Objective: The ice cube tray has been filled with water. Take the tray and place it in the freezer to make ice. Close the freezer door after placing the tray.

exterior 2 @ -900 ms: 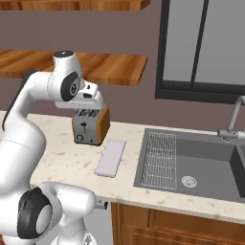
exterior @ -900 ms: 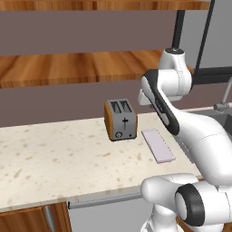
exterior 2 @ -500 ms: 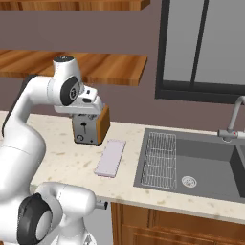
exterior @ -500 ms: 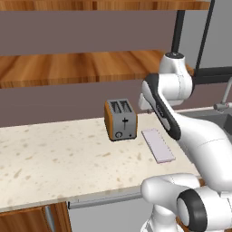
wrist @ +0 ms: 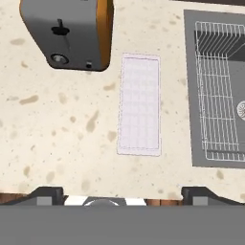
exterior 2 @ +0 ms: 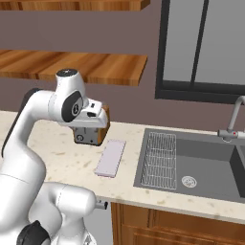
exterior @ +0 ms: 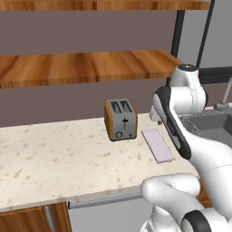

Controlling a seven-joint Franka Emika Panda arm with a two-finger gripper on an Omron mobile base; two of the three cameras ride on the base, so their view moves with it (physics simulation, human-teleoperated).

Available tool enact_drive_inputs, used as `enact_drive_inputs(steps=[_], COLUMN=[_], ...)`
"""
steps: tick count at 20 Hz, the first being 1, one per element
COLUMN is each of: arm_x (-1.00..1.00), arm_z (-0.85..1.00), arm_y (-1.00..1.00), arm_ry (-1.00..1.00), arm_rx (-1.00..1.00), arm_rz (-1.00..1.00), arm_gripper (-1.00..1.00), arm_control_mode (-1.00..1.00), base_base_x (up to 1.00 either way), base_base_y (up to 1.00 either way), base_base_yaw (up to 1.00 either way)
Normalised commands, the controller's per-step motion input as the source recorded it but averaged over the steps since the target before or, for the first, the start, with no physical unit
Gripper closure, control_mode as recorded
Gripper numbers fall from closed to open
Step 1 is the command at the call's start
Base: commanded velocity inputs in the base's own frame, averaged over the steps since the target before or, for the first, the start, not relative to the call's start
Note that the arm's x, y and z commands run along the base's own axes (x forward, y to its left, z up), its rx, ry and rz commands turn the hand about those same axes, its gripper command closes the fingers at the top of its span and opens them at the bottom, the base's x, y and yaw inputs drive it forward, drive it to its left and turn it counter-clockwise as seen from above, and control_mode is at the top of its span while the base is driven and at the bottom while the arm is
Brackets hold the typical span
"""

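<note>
Ice cube tray (wrist: 139,105) flat on counter (wrist: 57,143) — well below the wide-spread pincer (wrist: 122,194)

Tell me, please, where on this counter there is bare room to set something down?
The widest free patch is the counter left of the toaster, out to its front edge. A narrower strip runs in front of the ice cube tray. It is crowded between toaster, tray and the sink, whose left half holds a wire rack.

The arm's upper joint has swung slightly, its fingers (wrist: 48,194) now spread wide.
</note>
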Motion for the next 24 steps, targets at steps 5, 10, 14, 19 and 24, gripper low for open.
enact_drive_inputs(steps=[5,10,14,19,24], arm_x=[-0.26,-0.03,-0.03,-0.21,-0.15], arm_z=[-0.09,-0.16,-0.05,-0.05,-0.17], arm_y=[-0.26,-0.01,0.00,-0.17,-0.20], arm_ry=[-0.03,-0.17,-0.11,-0.04,-0.09], arm_rx=[0.00,0.00,0.00,0.00,0.00], arm_rz=[0.01,0.04,0.06,0.15,0.18], arm_gripper=[-1.00,-1.00,-1.00,-1.00,-1.00], arm_control_mode=[-1.00,-1.00,-1.00,-1.00,-1.00], base_base_x=[0.00,0.00,0.00,0.00,0.00], base_base_y=[0.00,0.00,0.00,0.00,0.00], base_base_yaw=[0.00,0.00,0.00,0.00,0.00])
